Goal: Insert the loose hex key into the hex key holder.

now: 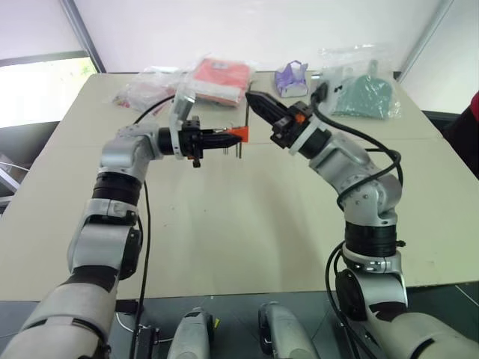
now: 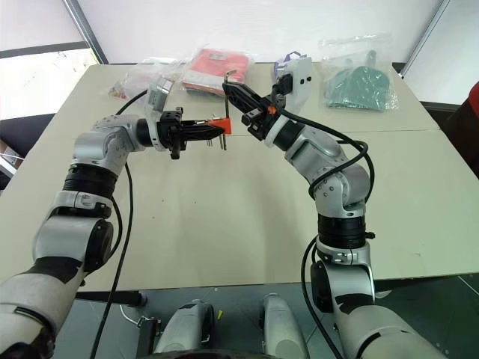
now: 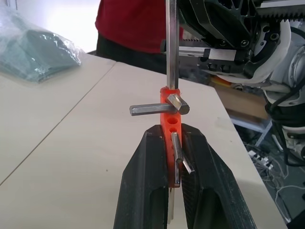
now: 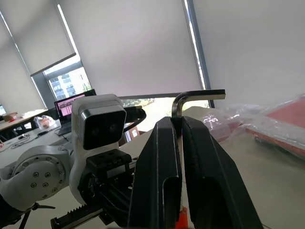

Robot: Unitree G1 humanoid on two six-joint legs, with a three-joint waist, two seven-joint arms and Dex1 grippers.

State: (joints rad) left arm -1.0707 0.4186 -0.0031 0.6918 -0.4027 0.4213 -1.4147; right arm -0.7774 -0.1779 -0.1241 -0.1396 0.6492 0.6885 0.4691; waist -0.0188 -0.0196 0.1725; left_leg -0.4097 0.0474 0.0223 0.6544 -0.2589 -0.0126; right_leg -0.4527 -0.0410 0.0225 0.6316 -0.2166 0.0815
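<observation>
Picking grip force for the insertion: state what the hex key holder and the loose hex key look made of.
Hex key holder: looks like moulded plastic, matte orange-red, with round sockets in its face; clamped in the left tool.
Loose hex key: looks like metal, probably steel, with a dull grey sheen, sharp edges and a crisp bend; pinched in the right tool.

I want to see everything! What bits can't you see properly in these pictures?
- Holder: its lower part is hidden between the left gripper's fingers, left wrist view.
- Loose hex key: its long shaft is hidden between the right gripper's fingers, right wrist view.
- Key tip in holder: too small, head views.
</observation>
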